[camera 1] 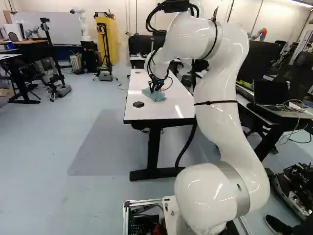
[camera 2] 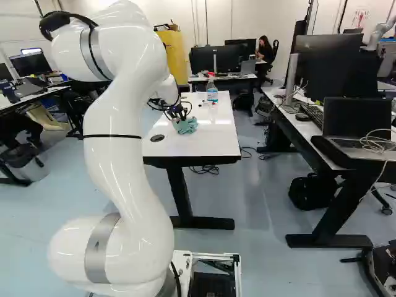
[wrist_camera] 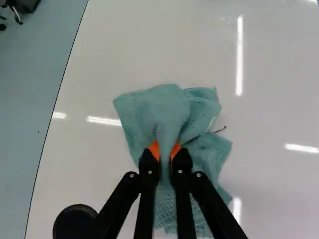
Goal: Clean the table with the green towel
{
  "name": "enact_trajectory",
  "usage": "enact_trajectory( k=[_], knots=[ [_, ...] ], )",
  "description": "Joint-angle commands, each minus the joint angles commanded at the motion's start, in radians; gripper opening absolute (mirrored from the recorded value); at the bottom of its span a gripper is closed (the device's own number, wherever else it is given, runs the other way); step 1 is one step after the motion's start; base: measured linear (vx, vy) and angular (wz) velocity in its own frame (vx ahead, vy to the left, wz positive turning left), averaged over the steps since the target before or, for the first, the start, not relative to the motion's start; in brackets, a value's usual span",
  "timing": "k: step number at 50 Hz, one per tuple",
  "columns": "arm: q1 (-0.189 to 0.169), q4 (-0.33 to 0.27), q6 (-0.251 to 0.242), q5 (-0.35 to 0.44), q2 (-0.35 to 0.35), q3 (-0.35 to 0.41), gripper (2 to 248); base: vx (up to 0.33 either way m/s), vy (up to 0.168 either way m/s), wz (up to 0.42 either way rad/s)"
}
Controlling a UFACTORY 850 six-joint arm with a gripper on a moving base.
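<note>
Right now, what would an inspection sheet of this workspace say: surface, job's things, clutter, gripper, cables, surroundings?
Surface: white table, glossy, with glare streaks; a dark round inset near its near end.
Job's things: green towel, bunched on the tabletop, partly spread ahead of the fingers.
Clutter: clear bottle upright farther along the table; thin dark strand at the towel's edge, nature unclear.
Gripper: fingers closed on the towel, a fold pinched between orange pads.
Cables: black coil on the floor beneath the table.
Surroundings: open laptop on a neighbouring desk, black bag below.
</note>
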Motion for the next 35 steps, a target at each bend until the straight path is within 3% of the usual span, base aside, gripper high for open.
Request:
enact_trajectory(
  k=[15,35],
  knots=[
    [-0.013,0.000,0.000,0.000,0.058,0.080,43,0.000,0.000,0.000],
    [-0.060,0.000,0.000,0.000,0.100,0.137,43,0.000,0.000,0.000]
  ],
)
